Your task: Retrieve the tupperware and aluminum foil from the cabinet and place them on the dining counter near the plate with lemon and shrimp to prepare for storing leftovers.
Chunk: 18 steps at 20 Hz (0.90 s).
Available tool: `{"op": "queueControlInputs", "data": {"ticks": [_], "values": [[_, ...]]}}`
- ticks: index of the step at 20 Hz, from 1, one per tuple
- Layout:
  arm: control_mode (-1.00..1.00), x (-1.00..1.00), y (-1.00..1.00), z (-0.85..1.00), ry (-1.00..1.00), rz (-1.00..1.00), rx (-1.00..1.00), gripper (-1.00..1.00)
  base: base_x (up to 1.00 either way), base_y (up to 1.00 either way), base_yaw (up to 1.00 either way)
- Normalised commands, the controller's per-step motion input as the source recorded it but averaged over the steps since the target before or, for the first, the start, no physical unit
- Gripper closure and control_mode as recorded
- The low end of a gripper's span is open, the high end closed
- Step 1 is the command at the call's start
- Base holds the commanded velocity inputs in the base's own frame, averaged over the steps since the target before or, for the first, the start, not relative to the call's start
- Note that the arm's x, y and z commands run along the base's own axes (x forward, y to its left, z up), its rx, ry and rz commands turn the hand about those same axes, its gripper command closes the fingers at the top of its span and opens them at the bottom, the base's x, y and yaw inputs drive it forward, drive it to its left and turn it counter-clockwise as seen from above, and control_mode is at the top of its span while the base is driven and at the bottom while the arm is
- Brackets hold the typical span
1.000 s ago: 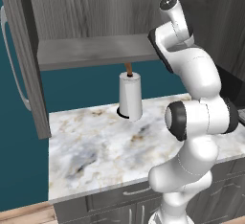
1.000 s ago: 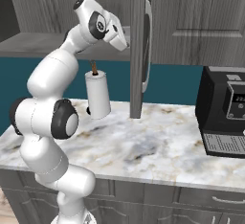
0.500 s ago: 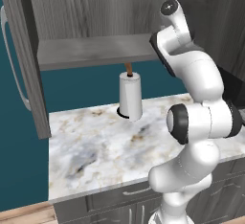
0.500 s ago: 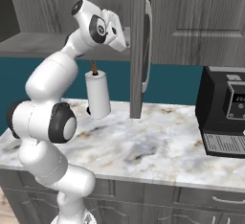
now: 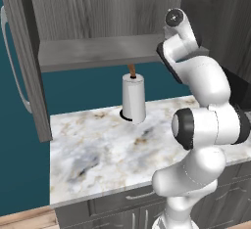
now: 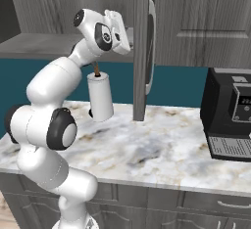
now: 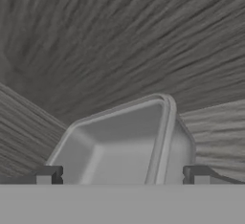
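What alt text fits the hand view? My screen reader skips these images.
An opaque, shallow tupperware with rounded corners sits close ahead on the grey wood-grain cabinet shelf. The open gripper has one dark fingertip at each side of its near end, not touching it.

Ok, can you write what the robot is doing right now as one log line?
phase: reaching into cabinet | gripper: open, empty | target: tupperware between fingertips, on shelf

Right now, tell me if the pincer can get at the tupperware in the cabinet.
Probably yes. In the hand view the open pincer faces the tupperware straight ahead on the cabinet shelf, one fingertip at each side, and nothing stands between them.
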Motion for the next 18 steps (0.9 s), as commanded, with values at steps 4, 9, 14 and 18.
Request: {"op": "queueControlInputs", "data": {"ticks": [4, 9, 14, 18], "values": [[-1.00, 0.08, 0.00, 0.00, -0.03, -0.03, 0.00, -1.00, 0.00, 0.00, 0.00], [-1.00, 0.11, 0.00, 0.05, 0.00, -0.12, 0.00, -1.00, 0.00, 0.00, 0.00], [-1.00, 0.18, 0.00, 0.05, 0.04, -0.12, -0.01, -1.00, 0.00, 0.00, 0.00], [-1.00, 0.24, 0.00, 0.00, 0.06, -0.05, -0.03, -1.00, 0.00, 0.00, 0.00]]}}
